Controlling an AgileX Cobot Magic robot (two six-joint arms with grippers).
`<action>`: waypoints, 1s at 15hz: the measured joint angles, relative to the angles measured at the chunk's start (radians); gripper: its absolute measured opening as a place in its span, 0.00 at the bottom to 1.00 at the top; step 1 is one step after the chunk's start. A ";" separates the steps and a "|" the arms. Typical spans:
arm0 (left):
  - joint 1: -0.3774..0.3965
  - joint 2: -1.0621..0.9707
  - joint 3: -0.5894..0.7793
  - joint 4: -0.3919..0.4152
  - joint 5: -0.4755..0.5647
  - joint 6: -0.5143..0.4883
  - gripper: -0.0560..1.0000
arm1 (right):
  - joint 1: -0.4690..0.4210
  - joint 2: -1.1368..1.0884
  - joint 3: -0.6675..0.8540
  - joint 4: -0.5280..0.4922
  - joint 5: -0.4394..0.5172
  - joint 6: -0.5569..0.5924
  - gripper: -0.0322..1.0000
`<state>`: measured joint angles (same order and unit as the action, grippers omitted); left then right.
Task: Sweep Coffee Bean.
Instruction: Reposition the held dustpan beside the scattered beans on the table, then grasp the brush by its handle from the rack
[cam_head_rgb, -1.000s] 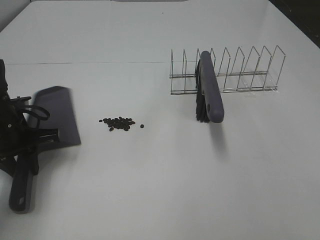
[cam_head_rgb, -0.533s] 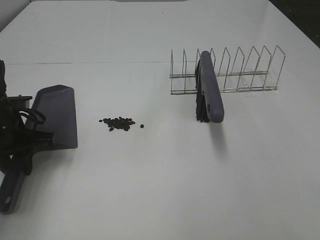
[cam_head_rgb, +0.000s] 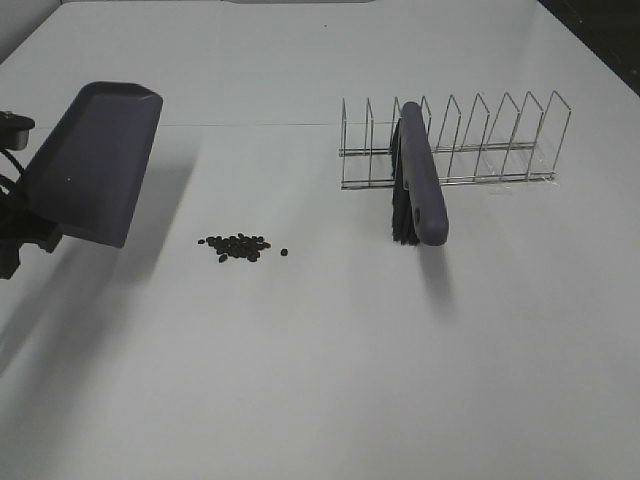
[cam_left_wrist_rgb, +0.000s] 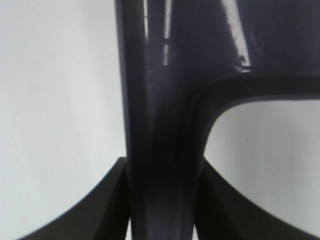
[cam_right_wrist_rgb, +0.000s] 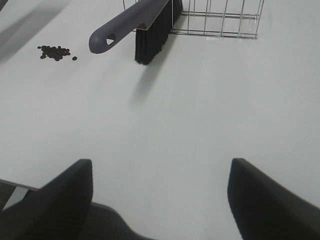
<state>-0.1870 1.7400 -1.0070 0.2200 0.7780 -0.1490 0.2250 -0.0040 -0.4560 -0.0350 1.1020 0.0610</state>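
The coffee beans lie in a small loose cluster on the white table, with one bean apart just to their right. They also show in the right wrist view. My left gripper is shut on the handle of a dark purple dustpan. The dustpan hangs tilted in the air, left of the beans. A purple brush with black bristles leans in the wire rack; the right wrist view shows it too. My right gripper is open and empty, well short of the brush.
The wire rack stands at the back right with several slots. The table's near edge shows by my right gripper's fingers. The dustpan casts a shadow on the table at the left.
My left gripper has lifted the dustpan off the table and tipped its blade up and back. The beans, brush and rack have not moved.
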 joint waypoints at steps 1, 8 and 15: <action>0.000 -0.017 0.000 -0.010 0.003 0.053 0.36 | 0.000 0.000 0.000 -0.001 0.000 0.000 0.71; 0.011 -0.025 0.081 -0.179 0.026 0.298 0.36 | 0.000 0.255 -0.068 -0.007 0.026 0.054 0.71; 0.227 -0.026 0.081 -0.275 0.051 0.368 0.36 | 0.000 0.605 -0.329 -0.007 0.119 0.100 0.71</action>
<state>0.0400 1.7140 -0.9260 -0.0550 0.8290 0.2190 0.2250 0.6010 -0.7850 -0.0420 1.2210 0.1610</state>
